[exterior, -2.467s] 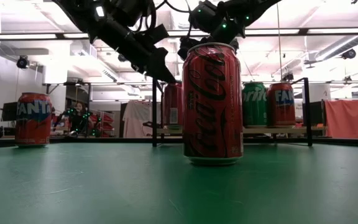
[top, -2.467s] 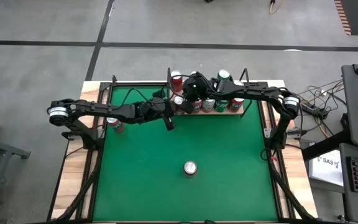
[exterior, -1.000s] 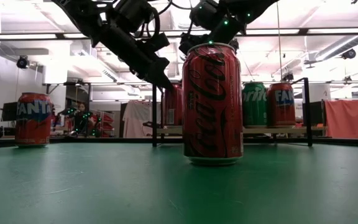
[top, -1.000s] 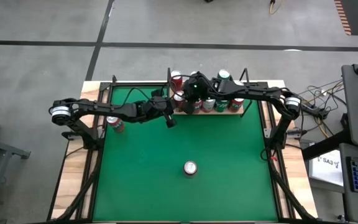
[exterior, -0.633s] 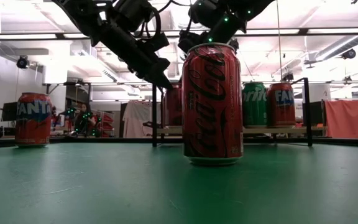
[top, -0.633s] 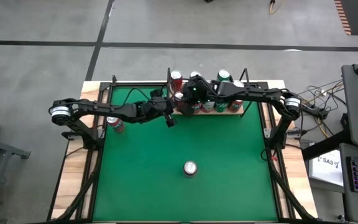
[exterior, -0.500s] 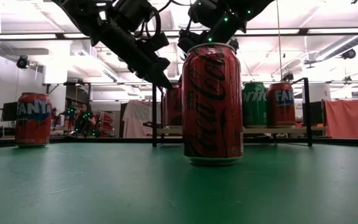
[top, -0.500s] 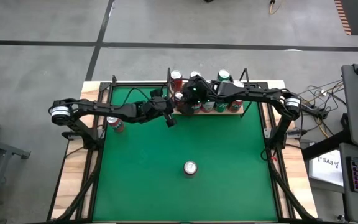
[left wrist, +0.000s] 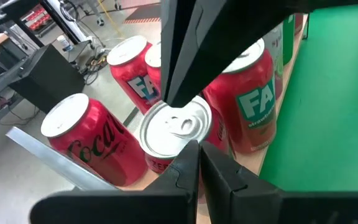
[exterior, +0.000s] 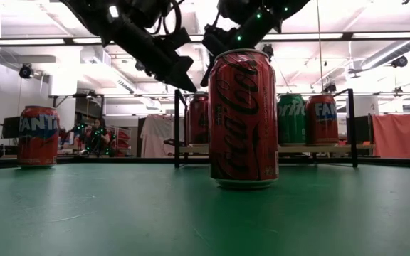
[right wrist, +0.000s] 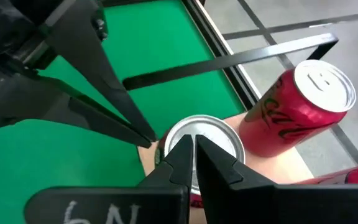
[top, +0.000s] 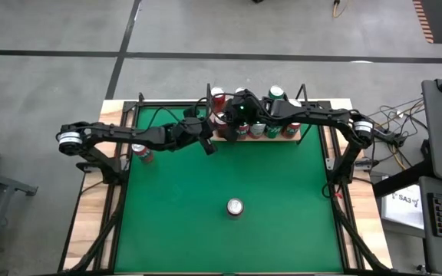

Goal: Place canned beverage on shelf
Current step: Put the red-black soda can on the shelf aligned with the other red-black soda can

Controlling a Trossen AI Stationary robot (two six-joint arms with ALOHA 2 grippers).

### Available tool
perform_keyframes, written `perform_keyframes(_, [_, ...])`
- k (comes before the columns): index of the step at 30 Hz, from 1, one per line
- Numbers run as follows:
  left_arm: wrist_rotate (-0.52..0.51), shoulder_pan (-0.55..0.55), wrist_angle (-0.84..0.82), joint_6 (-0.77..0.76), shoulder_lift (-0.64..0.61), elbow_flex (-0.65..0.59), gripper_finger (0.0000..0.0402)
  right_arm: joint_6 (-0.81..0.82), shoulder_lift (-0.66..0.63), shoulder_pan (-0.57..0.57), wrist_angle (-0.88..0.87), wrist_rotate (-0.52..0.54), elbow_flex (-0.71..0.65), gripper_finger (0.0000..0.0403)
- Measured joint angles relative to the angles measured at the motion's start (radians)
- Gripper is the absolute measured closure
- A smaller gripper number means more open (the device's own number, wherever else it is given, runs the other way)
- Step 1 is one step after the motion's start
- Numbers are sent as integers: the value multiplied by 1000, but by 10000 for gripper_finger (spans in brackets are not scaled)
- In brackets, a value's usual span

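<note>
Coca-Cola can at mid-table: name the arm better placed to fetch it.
Left, probably. The left tool, shut, hangs at the front edge of the shelf, nearer the Coca-Cola can; the right tool sits over shelved cans.

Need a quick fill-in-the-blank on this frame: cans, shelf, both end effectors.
1. Both end effectors, left and right, are ____.
2. The lone can mid-table reads ____ in the low view.
3. The can standing off the shelf, under the left arm, is a ____.
4. The green can on the shelf is a ____.

Missing words: shut; Coca-Cola; Fanta; Sprite
</note>
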Motion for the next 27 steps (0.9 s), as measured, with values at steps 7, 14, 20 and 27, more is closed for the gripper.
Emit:
perform_keyframes(7, [5,-15,-25,-3,-10,0,402,18,0,0,2,3,0,394])
perform_keyframes(14, [7,-50,-29,-21,-10,0,402,27,1,-2,4,132,-1,394])
perform_keyframes(20, [26,-55,-27,-41,7,0,402,26,26,-2,7,133,-3,394])
perform_keyframes(27, [21,-54,15,-53,50,0,402,37,49,-2,3,143,-3,394])
